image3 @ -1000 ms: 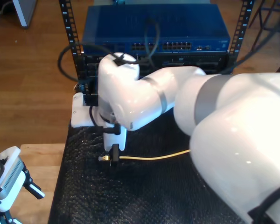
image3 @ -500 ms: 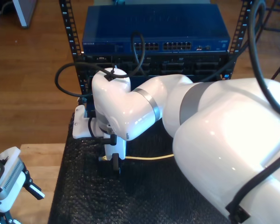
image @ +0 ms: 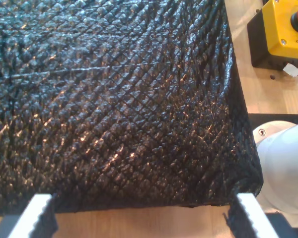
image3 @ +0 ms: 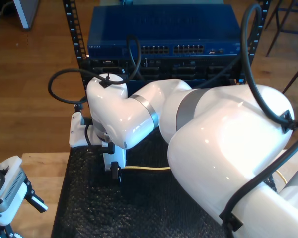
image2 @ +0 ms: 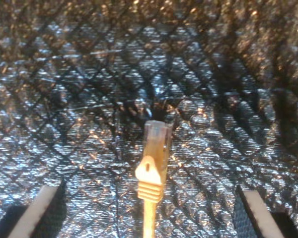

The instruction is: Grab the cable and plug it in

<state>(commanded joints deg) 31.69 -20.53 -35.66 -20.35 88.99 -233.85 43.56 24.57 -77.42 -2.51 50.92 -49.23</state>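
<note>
The step in hand looks like the grab: the second gripper (image2: pixel 149 218) is spread wide over the black mat (image2: pixel 64 99), the cable (image2: pixel 152 168) lying between its fingertips, plug end pointing away. Next it should close on the plug, then carry it to the blue switch (image3: pixel 164 29) at the far side. The first gripper (image: pixel 139 218) is spread too, holding nothing; no writing is legible.

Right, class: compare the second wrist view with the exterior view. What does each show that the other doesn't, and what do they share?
Second wrist view adds: the plug with its clip and ribbed boot, between the spread fingers of my second hand. Exterior view adds: the blue switch in its rack and the white arm. Shared: the yellow cable on the black mat.
</note>
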